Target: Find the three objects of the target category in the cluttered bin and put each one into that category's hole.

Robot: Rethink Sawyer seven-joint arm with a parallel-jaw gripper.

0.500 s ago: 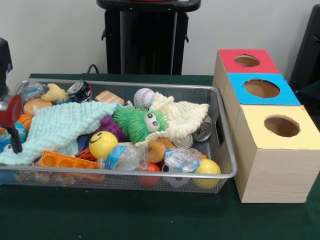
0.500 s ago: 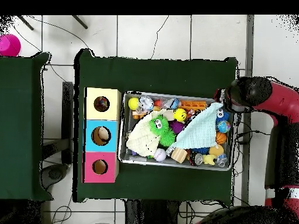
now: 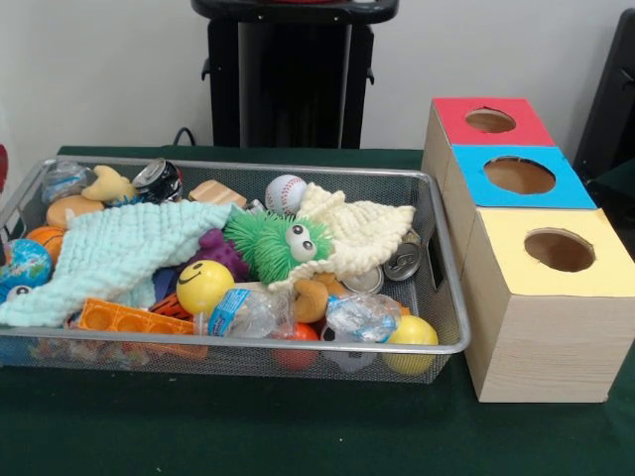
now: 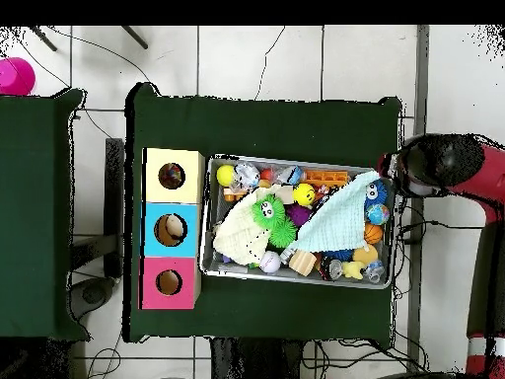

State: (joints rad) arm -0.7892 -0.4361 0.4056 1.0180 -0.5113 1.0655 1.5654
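Silver wire-mesh bin (image 3: 437, 260) sat on the green table, heaped with toys; just beside it the yellow-topped wooden box's round hole (image 3: 560, 250) stood unobstructed. The red-and-black arm (image 4: 446, 163) hung off the bin's end in the overhead view; whether its gripper was spread or pressed together, I could not tell. Likely targets, the yellow smiley ball (image 3: 204, 286) and plain yellow ball (image 3: 413, 332), looked light, squashy, best pinched across the middle.
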